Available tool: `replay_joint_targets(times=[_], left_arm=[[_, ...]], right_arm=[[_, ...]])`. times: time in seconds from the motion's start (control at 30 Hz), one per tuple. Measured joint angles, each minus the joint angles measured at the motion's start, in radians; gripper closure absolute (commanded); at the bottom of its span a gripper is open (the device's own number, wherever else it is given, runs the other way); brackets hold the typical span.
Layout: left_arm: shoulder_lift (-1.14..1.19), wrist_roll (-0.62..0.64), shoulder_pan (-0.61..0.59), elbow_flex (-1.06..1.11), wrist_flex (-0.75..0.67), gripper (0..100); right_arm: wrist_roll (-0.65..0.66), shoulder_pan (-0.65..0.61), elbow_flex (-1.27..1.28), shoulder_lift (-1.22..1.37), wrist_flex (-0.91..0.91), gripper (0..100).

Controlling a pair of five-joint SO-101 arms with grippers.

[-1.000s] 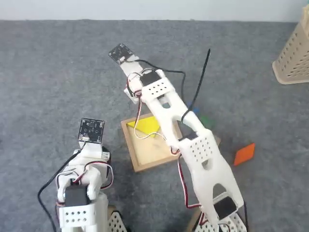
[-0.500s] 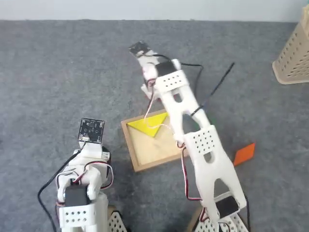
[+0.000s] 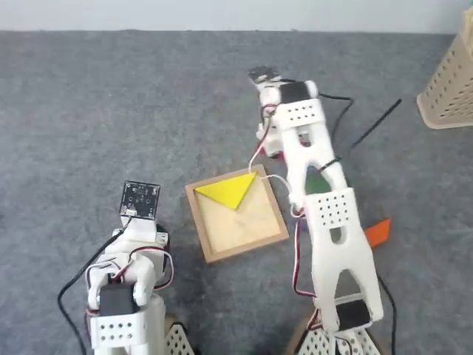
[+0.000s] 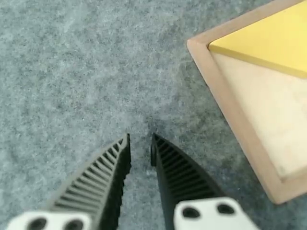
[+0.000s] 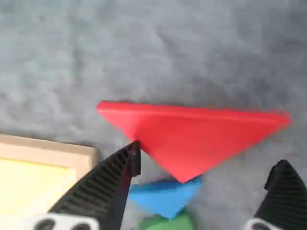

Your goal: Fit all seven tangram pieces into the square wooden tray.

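Grey carpet [image 3: 111, 96] is covering the table where we are working, and a beige perforated basket [image 3: 449, 78] is standing at its far right edge. We are looking down on the square wooden tray [image 3: 244, 248] near the middle, with the yellow triangle [image 3: 225, 190] lying flat along its whole far side. We are holding our left gripper [image 4: 139, 143] over bare carpet just left of the tray, its fingers drawn almost together with only a narrow slit between the tips and nothing in them. We are stretching our right arm past the tray's far right corner, where the right gripper [image 5: 209, 154] is hanging with its fingers spread wide on either side of the red triangle [image 5: 192, 132], which is lying on the carpet. At that triangle's near point the blue piece [image 5: 165, 196] is meeting it, and the green piece [image 5: 168, 224] is lying just beside the blue one. Right of the tray and apart from it, the orange piece [image 3: 378, 232] is showing partly from under our right arm.
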Motion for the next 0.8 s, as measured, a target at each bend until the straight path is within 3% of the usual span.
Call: replay_joint_targets(times=[0.4, 0.8], left_arm=[[0.000, 0.000, 0.000, 0.000, 0.000, 93], [0.000, 0.000, 0.000, 0.000, 0.000, 93]], right_arm=[[-0.029, 0.118, 0.017, -0.002, 0.005, 61.6], [-0.055, 0.121, 0.542, -0.381, 0.003, 61.5]])
